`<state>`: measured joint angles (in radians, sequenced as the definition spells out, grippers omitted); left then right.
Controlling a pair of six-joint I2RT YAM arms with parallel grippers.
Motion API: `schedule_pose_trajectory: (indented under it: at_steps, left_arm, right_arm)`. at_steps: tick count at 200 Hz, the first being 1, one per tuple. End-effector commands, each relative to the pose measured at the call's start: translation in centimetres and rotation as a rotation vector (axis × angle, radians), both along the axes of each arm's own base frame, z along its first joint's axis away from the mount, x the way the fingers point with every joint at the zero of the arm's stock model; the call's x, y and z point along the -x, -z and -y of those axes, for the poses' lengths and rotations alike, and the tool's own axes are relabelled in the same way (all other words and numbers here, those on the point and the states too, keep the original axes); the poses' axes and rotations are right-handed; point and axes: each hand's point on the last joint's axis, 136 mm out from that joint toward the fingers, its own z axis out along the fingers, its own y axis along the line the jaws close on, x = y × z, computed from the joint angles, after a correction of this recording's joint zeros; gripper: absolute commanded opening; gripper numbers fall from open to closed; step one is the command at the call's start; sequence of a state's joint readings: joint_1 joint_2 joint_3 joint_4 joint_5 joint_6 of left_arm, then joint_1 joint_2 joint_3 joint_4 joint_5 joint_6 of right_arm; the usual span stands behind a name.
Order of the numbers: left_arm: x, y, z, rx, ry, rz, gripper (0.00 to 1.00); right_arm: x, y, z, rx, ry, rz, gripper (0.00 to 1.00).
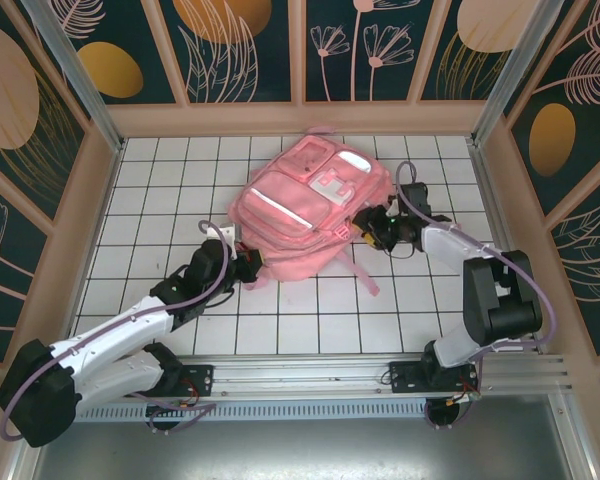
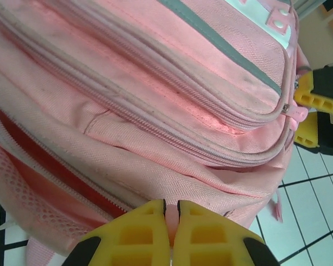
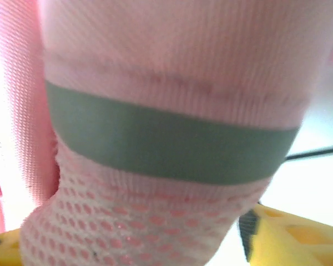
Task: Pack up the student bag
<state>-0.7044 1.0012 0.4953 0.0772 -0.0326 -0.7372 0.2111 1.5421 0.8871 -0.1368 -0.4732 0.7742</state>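
The left arm lies low and stretched from its base at 7 o'clock toward the table's middle. The left gripper sits at the bag's 7 o'clock corner. Its yellow fingers are pressed together, with a fold of pink bag fabric pinched between them.

The bag lies flat, front up, at the table's centre, with its top end toward 12 o'clock, near the back wall. A white patch on its front is too small to read. A strap trails off toward 5 o'clock.

The right arm rises from 5 o'clock, folds sharply at the elbow and reaches back in. The right gripper is at the bag's 3 o'clock side. Its jaws stand wide apart astride the mesh pocket below a grey stripe, and one finger is off the fabric.

Bare tiles lie at 9 o'clock and at 6 o'clock between the arms.
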Motion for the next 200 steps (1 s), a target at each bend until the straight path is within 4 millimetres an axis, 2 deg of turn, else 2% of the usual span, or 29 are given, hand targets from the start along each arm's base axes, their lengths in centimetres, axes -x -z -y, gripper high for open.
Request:
schedule_pose_trajectory:
  at_steps: [1, 27, 68, 80, 96, 107, 118, 133, 147, 164, 182, 200]
  left_arm:
    - [0.1, -2.1, 1.3, 0.069, 0.076, 0.079, 0.0]
    - [1.1, -2.3, 2.7, 0.105, 0.173, 0.083, 0.0]
    - [2.1, -1.4, 4.6, 0.126, 0.268, 0.051, 0.0]
    - [2.1, -1.3, 5.1, 0.122, 0.274, 0.048, 0.0]
    - [1.3, -1.1, 4.6, 0.091, 0.217, 0.051, 0.0]
    - [0.5, -1.4, 3.6, 0.072, 0.15, 0.073, 0.0]
    - [0.0, -1.7, 3.1, 0.072, 0.113, 0.094, 0.0]
    - [-0.2, -2.2, 3.1, 0.088, 0.104, 0.108, 0.0]
    - [-0.2, -2.1, 3.4, 0.102, 0.112, 0.101, 0.0]
    - [-0.3, -1.9, 3.9, 0.112, 0.122, 0.095, 0.0]
    - [-0.4, -1.8, 4.4, 0.119, 0.137, 0.087, 0.0]
    - [-0.6, -1.9, 4.8, 0.124, 0.147, 0.084, 0.0]
  right_arm:
    - [-2.2, -0.5, 1.6, 0.11, 0.042, 0.07, 0.72]
    - [-3.7, 1.3, 0.7, 0.106, -0.002, 0.039, 0.7]
    - [-7.8, -0.5, -2.9, 0.05, -0.123, 0.144, 0.64]
    - [-8.9, -0.7, -2.5, 0.093, -0.11, 0.136, 0.63]
    - [-9.4, -0.2, 0.5, 0.251, 0.002, 0.073, 0.68]
    - [-8.6, -0.3, 2.6, 0.304, 0.094, 0.043, 0.72]
    - [-7.2, -0.6, 3.7, 0.284, 0.15, 0.047, 0.77]
    - [-5.4, -1.6, 3.9, 0.262, 0.165, 0.081, 0.81]
    - [-3.6, -2.6, 3.4, 0.252, 0.146, 0.105, 0.8]
    - [-1.0, -3.8, 0.9, 0.134, 0.088, 0.141, 0.73]
    - [2.0, -4.9, -2.6, -0.033, -0.005, 0.15, 0.71]
    - [4.8, -6.0, -6.1, -0.11, -0.083, 0.144, 0.71]
